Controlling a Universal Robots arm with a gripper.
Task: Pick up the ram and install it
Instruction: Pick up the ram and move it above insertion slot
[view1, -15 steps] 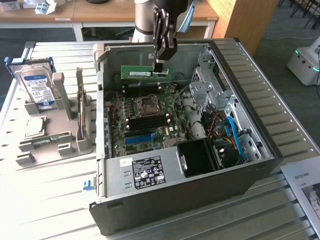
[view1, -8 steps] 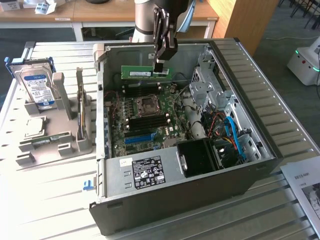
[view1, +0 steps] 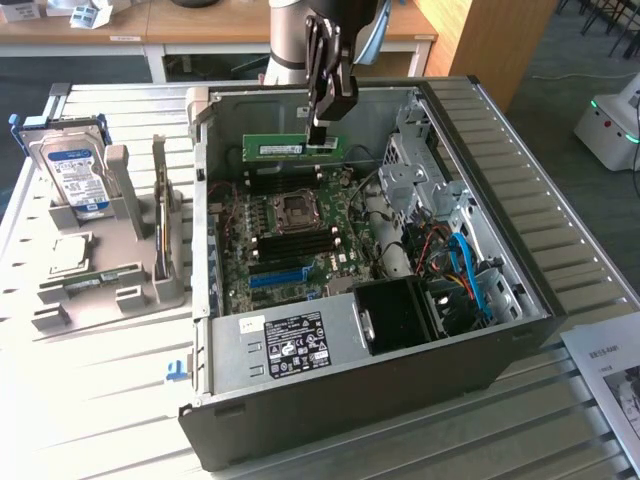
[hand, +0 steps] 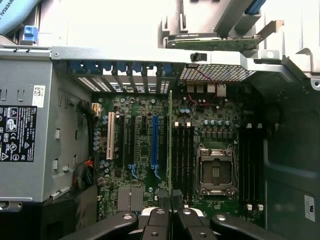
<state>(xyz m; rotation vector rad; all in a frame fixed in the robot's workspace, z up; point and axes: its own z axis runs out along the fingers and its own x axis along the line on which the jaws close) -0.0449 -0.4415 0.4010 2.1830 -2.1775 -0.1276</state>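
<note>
Slatted table (view1: 90, 400): ram (view1: 280, 148) above motherboard (view1: 340, 240), drive (view1: 75, 175) aside

The computer case (view1: 330, 410) lies open on top, so my pincer (view1: 321, 133), clamped on the ram (view1: 280, 148), has free air above the motherboard (view1: 300, 262). In the exterior view, the drive cage (view1: 410, 170) crowds me at three o'clock, the case wall (view1: 200, 190) stands at nine, and the black fan shroud (view1: 400, 315) rises at five. The memory slots (view1: 280, 182) beneath me are bare, with the CPU socket (view1: 297, 208) at six.
</note>
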